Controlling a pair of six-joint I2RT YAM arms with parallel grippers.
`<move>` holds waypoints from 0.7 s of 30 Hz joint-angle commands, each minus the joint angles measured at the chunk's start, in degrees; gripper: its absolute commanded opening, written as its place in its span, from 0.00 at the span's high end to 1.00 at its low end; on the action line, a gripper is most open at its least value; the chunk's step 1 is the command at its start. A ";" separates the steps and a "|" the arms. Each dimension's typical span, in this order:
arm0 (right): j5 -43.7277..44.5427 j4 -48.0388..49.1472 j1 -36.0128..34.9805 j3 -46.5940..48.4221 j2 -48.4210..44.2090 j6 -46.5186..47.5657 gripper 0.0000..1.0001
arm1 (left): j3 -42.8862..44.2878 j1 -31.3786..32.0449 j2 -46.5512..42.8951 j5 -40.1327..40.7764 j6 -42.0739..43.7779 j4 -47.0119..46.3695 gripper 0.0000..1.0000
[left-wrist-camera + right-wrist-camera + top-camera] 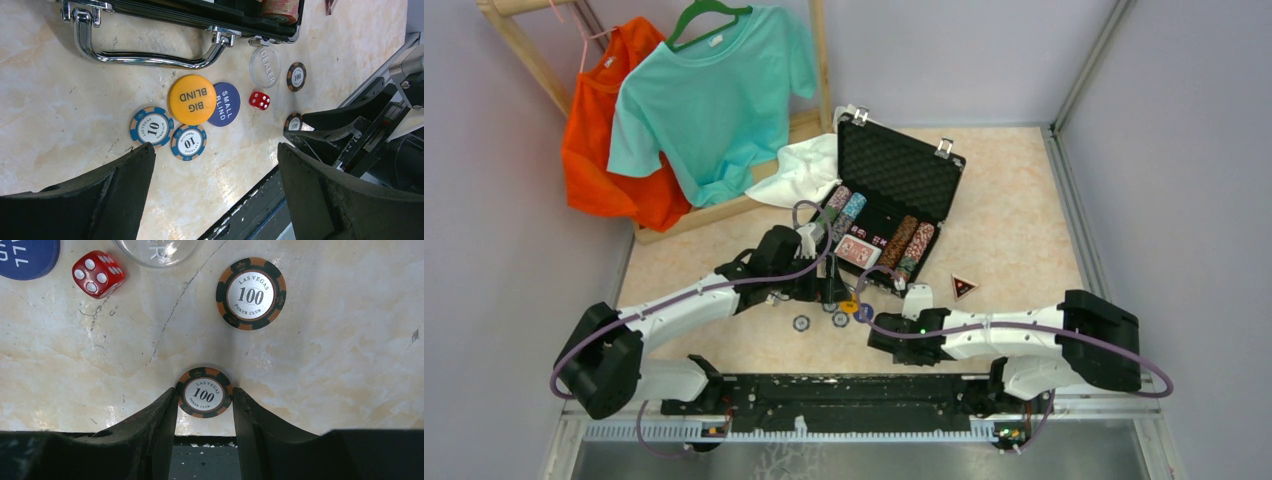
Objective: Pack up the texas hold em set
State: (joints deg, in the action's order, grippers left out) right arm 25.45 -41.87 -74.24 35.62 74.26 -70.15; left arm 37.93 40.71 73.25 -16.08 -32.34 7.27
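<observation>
The black case [900, 168] stands open at the back with rows of chips and a red card deck [857, 250] inside. Its chrome handle [145, 59] shows in the left wrist view. In front lie three blue chips [152, 126], a yellow BIG BLIND button [192, 99], a blue SMALL BLIND button [227, 103], a red die [259, 100], a clear DEALER button [265, 66] and a 100 chip [251, 293]. My right gripper [204, 399] is shut on a second 100 chip [204, 392] lying flat on the table. My left gripper [215, 155] is open and empty above the table, near the blue chips.
A white cloth [799, 172] lies left of the case. Orange and teal shirts [709, 95] hang on a wooden rack at the back left. A small dark triangular object [964, 287] lies right of the case. The black base rail [844, 395] runs along the near edge.
</observation>
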 commanded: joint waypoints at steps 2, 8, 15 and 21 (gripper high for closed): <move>-1.32 -0.05 -0.91 -0.65 0.50 -1.39 0.58 | 1.18 -0.37 0.39 -0.83 -0.09 -1.60 0.04; 0.07 -0.30 -0.72 1.27 -0.62 -0.17 0.58 | 1.17 -0.37 0.84 -0.87 -0.12 -1.56 0.04; 1.00 -0.50 1.67 4.78 -2.04 4.57 0.58 | 1.49 -0.37 1.22 -0.87 -0.05 -1.48 0.03; 1.98 -0.77 3.30 7.05 -2.29 8.02 0.58 | 1.62 -0.37 1.48 -0.66 -0.05 -1.08 0.03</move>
State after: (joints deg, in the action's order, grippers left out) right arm 25.67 -42.46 -71.99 39.24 73.43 -65.34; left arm 37.93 40.71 74.24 -16.12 -32.34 7.22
